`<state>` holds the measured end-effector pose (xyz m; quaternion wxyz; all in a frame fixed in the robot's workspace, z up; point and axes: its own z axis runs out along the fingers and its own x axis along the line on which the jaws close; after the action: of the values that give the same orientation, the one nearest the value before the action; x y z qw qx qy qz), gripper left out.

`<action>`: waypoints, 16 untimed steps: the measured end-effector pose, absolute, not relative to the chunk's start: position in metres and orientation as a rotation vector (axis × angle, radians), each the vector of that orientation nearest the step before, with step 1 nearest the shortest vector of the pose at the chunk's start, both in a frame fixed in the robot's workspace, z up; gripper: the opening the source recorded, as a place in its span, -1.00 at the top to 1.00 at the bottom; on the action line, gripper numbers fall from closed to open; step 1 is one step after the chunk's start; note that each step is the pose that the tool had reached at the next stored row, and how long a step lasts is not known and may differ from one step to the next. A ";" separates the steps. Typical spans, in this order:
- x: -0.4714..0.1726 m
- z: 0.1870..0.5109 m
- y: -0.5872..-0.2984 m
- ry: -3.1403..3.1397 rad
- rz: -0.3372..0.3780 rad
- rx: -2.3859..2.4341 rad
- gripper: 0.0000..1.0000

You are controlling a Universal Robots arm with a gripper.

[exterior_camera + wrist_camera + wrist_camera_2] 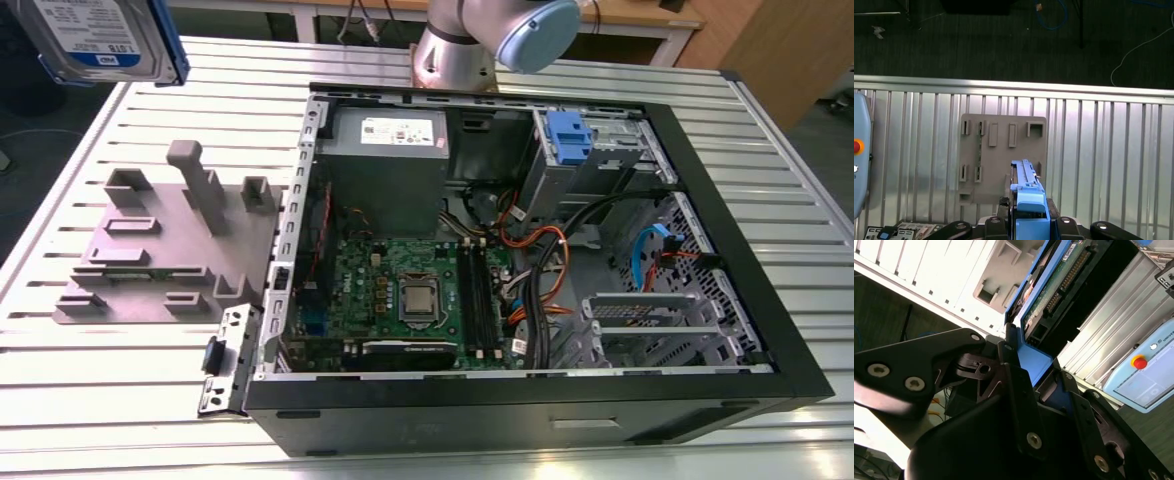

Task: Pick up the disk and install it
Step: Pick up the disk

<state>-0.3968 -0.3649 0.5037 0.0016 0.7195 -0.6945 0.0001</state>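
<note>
Finding: gripper (1040, 374) is closed on the disk (1054, 290), gripping its blue rail so the drive hangs edge-on. The disk sits above the grey fixture plate (1004, 145), not touching it. I judge it is held high to clear the plate's upright posts.

The disk (110, 40) has a white and blue label with small dark print. The grey power box (387, 185) has a white sticker (400, 128). I can read only a little of the print.
</note>
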 end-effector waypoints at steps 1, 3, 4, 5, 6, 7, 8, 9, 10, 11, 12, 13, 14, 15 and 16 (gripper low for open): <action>-0.397 0.504 -0.365 -2.180 0.000 2.258 0.27; -0.396 0.504 -0.365 -2.180 0.000 2.258 0.27; -0.396 0.504 -0.365 -2.180 0.000 2.258 0.27; -0.396 0.504 -0.365 -2.180 0.000 2.258 0.27; -0.395 0.504 -0.365 -2.180 0.000 2.258 0.27; -0.395 0.504 -0.365 -2.180 0.000 2.258 0.27; -0.394 0.504 -0.365 -2.180 0.000 2.258 0.27; -0.394 0.504 -0.365 -2.180 0.000 2.258 0.27; -0.394 0.504 -0.365 -2.180 0.000 2.258 0.27; -0.394 0.504 -0.366 -2.180 0.000 2.258 0.27; -0.394 0.504 -0.367 -2.180 0.000 2.258 0.27; -0.393 0.504 -0.367 -2.180 0.000 2.258 0.27; -0.393 0.504 -0.368 -2.180 0.000 2.258 0.27; -0.393 0.504 -0.369 -2.180 0.000 2.258 0.27; -0.393 0.504 -0.369 -2.180 0.001 2.258 0.27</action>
<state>-0.3927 -0.3689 0.5037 0.0016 0.7195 -0.6945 0.0002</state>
